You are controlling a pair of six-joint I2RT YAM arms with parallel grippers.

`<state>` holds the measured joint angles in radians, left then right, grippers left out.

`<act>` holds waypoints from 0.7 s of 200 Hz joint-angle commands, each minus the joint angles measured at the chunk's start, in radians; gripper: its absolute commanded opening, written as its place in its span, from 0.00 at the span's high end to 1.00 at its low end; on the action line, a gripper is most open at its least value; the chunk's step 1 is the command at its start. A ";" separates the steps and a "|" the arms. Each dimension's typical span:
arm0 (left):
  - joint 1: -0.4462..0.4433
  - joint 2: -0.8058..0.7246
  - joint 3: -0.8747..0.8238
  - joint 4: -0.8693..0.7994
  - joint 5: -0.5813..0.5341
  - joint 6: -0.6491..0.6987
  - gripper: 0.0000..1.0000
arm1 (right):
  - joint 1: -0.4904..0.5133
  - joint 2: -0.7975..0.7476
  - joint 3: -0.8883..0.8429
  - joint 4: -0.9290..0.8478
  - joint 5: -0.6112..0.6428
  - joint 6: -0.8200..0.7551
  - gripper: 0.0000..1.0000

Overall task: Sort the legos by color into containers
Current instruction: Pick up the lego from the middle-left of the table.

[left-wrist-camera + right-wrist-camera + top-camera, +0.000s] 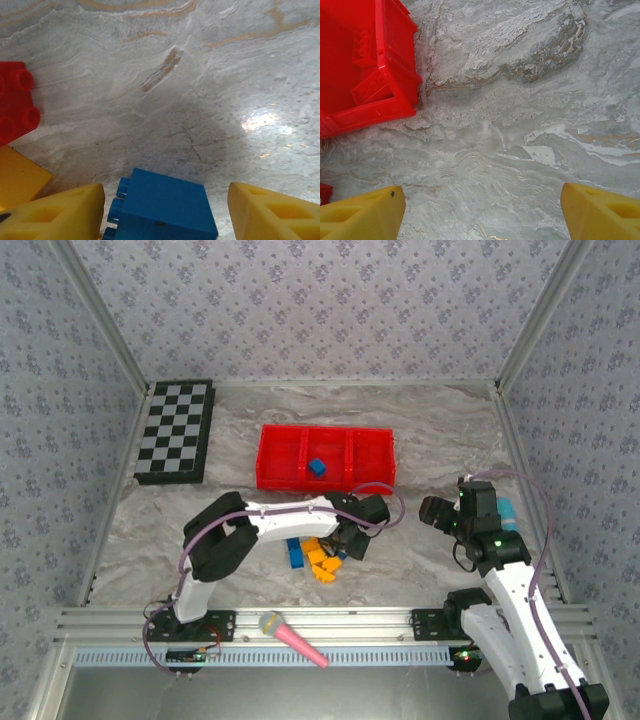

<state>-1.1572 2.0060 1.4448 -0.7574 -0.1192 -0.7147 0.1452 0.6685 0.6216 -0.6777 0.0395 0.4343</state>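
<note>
Overhead, a red three-compartment tray (280, 460) is seen at the middle of a marble-patterned table (440, 430), with one blue brick (317, 468) lying in its middle compartment. Nearer the arms, a small pile of blue and orange-yellow bricks (318, 560) is spread on the table, and the left gripper (350, 543) is lowered at its right edge. From the left wrist, the yellow fingers (55, 215) are seen partly open on either side of a second blue brick (162, 210), which lies on the table with a gap showing at the right finger. A red brick (17, 102) and an orange-yellow brick (17, 177) lie to its left. The right gripper (482, 200) is held wide open, with nothing between its fingers, over bare table beside the tray's corner. A checkerboard (175, 430) and a pink microphone toy (293, 637) are set well apart from the bricks.
</note>
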 commanded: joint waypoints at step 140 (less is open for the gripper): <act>0.033 -0.101 0.061 -0.025 -0.092 0.025 0.86 | -0.008 -0.013 0.019 -0.033 0.025 0.011 0.17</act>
<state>-1.1400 2.0094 1.4616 -0.7639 -0.1177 -0.6991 0.1432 0.6674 0.6216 -0.6788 0.0418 0.4339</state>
